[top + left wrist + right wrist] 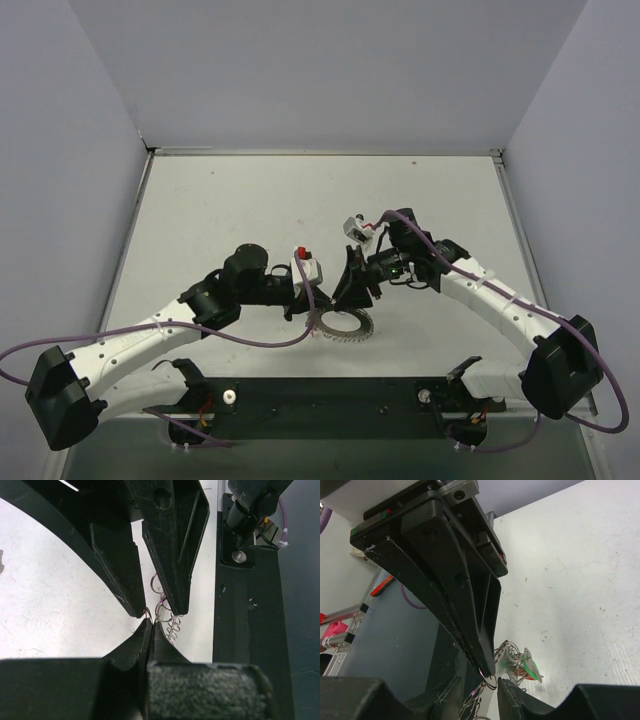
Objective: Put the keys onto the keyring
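Note:
The keyring (346,326), a silvery coil-rimmed ring, hangs above the white table between both grippers. My left gripper (312,312) (150,622) is shut, and its tips pinch a thin wire loop (146,611) of the keyring's rim. In the right wrist view that same loop (490,681) hangs from the left fingertip (487,665). My right gripper (345,303) (482,692) reaches in from the opposite side. Its jaws stand apart, either side of the loop and coil (472,702). Keys with green and red heads (529,669) hang bunched on the ring just beyond.
The black base rail (320,400) (250,630) runs along the table's near edge, close in front of the ring. Grey walls enclose the table (250,200) on the left, right and far sides. Purple cables (250,340) trail along both arms.

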{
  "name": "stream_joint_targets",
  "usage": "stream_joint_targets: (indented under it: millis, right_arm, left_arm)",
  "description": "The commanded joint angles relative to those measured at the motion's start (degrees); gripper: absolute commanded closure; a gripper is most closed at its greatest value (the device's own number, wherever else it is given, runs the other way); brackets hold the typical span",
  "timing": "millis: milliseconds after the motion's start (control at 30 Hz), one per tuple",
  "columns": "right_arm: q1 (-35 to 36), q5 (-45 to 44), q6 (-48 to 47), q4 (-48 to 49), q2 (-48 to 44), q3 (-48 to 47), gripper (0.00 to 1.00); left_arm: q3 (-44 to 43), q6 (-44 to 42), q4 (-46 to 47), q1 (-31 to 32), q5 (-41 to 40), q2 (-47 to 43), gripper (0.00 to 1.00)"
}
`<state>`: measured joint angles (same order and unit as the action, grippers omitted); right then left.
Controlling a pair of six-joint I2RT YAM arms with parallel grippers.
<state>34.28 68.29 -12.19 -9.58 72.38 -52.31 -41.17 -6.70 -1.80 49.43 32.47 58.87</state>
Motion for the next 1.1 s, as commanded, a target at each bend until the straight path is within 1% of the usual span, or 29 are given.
stream_joint_targets:
  millis: [0,67,133,167,267,400,533,567,600,633,667,700,767,800,933,1000,1067]
  right_arm:
    - [0.8,1.1,-2.1,0.4,0.7,-2.6,0.67]
    - [0.9,0.7,-1.9,0.3,0.7,-2.7,0.7]
    - [1.0,0.6,-1.6,0.4,1.1,-2.8,0.79]
    - [1.0,0.6,-1.3,0.4,1.2,-2.9,0.88]
    - [1.1,-0.1,-0.6,0.4,1.6,-3.3,1.0]
    - [1.4,-1.7,0.6,1.2,1.3,-3.1,1.0]
    - [1.4,-2.4,1.4,2.8,0.6,-2.4,1.0]
    - [1.4,-2.5,1.5,3.1,0.6,-2.2,1.0]
    - [1.4,-2.4,1.6,3.3,0.4,-1.9,1.0]
    - [1.4,-2.4,1.7,3.5,0.2,-1.8,1.0]
    - [1.4,-2.5,1.9,3.7,0.0,-1.7,1.0]
    - [1.4,-2.5,2.0,4.1,-0.2,-1.4,1.0]
    - [1.4,-2.6,2.4,4.5,-0.7,-1.1,1.0]
    - [1.5,-2.7,2.5,4.8,-0.7,-1.0,1.0]
    - [1.4,-2.8,2.7,5.1,-1.4,-0.9,1.0]
    - [1.4,-2.5,2.7,5.4,-1.9,-0.8,1.0]
    - [1.4,-1.9,2.4,5.5,-2.3,-0.7,1.0]
  left_arm:
    - [-1.1,0.3,5.6,0.3,2.2,-1.0,1.0]
    - [-1.2,0.3,5.7,0.3,2.3,-0.9,1.0]
    - [-1.1,0.5,6.0,0.3,2.3,-0.9,1.0]
    - [-1.2,0.6,6.0,0.3,2.4,-0.9,1.0]
    - [-1.1,0.9,6.2,0.3,2.2,-0.8,1.0]
    - [-1.2,1.3,6.2,0.3,1.8,-0.5,1.0]
    - [-1.4,1.9,6.0,0.3,-0.2,-0.7,1.0]
    - [-1.4,2.4,5.9,0.3,-1.0,-0.8,0.97]
    - [-1.5,2.7,5.8,0.3,-1.7,-0.9,0.9]
    - [-1.5,3.0,5.7,0.3,-3.1,-1.4,0.77]
    - [-1.5,4.0,5.7,0.3,-3.9,-1.7,0.7]
    - [-1.5,4.2,5.7,0.3,-4.7,-2.0,0.58]
    - [-1.3,5.6,5.9,0.2,-7.8,-3.3,0.48]
    - [-1.1,6.1,6.5,0.3,-9.2,-4.4,0.41]
    - [0.3,9.4,8.3,0.1,-15.6,-7.9,0.26]
    - [1.7,10.2,9.7,-0.7,-15.9,-9.9,0.22]
    - [2.2,11.2,10.1,-1.5,-14.1,-10.8,0.21]
